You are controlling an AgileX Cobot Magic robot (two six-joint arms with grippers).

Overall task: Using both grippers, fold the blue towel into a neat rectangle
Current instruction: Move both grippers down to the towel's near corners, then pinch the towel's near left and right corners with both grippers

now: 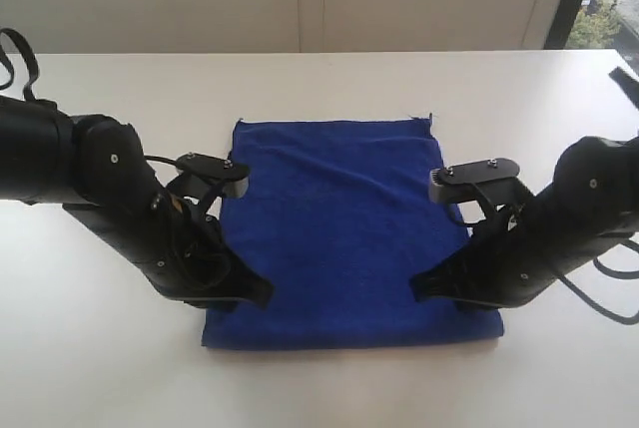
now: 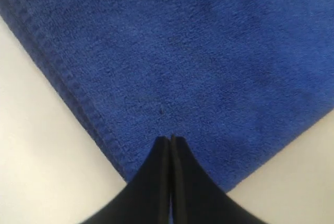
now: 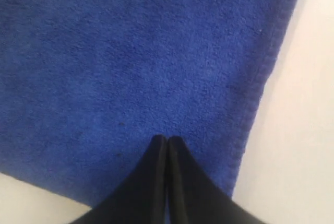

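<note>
— Where does the blue towel (image 1: 344,238) sit?
— Over the middle of the white worktop (image 1: 120,368), a tidy rectangle in the exterior view, with both near corners lifted
— And the arms?
— The left tool (image 1: 262,293) is at the towel's 7 o'clock corner, the right tool (image 1: 419,288) at its 5 o'clock corner. Both wrist views show the jaws pressed together to a thin slit, tips above the worktop at the corner, with the cloth pinched between them
— So how far along is the fold?
— Well along, by the look of it. The hem beside the left tool shows several stacked layers, which suggests the cloth is already doubled over, and the outline runs even on all four sides. What may be left is one more halving, or simply laying the near edge down; the pictures do not settle which
</note>
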